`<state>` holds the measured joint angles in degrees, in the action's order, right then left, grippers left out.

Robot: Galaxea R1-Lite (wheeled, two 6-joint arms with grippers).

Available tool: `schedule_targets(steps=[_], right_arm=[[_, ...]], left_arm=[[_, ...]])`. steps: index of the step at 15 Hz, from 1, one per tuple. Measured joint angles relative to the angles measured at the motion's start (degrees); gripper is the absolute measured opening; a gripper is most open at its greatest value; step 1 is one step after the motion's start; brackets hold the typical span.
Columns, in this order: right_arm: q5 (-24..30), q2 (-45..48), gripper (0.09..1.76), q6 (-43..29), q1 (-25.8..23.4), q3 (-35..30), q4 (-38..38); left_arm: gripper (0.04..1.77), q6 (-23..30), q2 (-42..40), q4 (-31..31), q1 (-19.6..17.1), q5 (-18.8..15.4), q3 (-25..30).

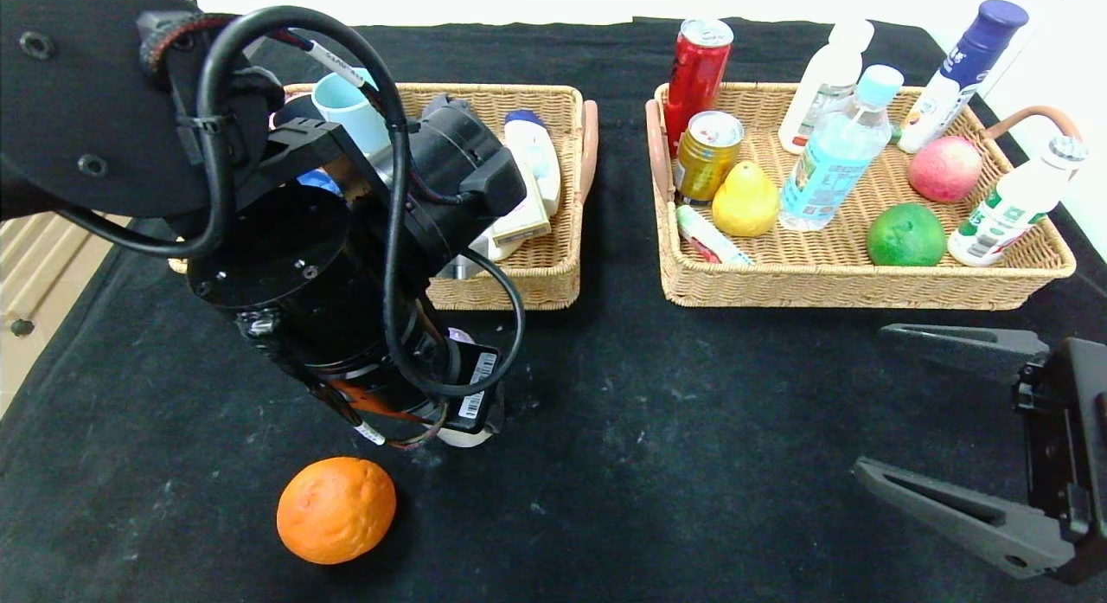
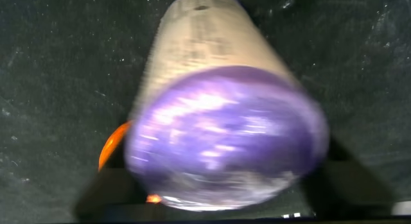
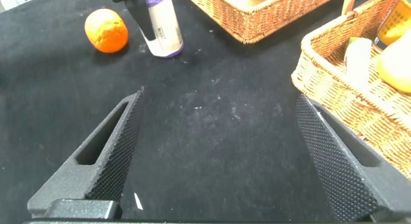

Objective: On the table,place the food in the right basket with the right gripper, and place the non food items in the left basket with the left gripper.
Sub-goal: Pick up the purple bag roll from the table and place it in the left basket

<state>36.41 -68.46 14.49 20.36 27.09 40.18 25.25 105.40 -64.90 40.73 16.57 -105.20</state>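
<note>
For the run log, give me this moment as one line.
left hand: on white purple-capped bottle | right hand: open, idle | round orange: on table

The table (image 1: 692, 430) wears a matt black cloth, flecked with pale lint. Both baskets (image 1: 847, 274) are woven wicker — coarse and ribbed. The orange (image 1: 335, 509) has dimpled, faintly shiny skin. The bottle (image 3: 160, 28) looks like smooth plastic with a glossy purple cap. The right gripper (image 3: 218, 160) has matt black fingers (image 3: 119, 153) with pads finely knurled.
</note>
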Motion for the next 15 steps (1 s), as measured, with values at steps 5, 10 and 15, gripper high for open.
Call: schedule_targets(steps=[5,10,15], right_arm=[[0.0,-0.5,1.71,0.0,0.1,-0.1,0.0],[0.0,-1.0,1.71,0.0,0.2,-0.2,0.1],[0.0,-1.2,1.71,0.0,0.5,-0.3,0.0]], left_arm=[[0.95,0.1,-0.2,0.1,0.0,0.0,0.8],[0.93,0.0,-0.4,0.1,-0.1,0.1,1.3],[0.92,0.0,-0.5,0.1,-0.1,0.4,1.5]])
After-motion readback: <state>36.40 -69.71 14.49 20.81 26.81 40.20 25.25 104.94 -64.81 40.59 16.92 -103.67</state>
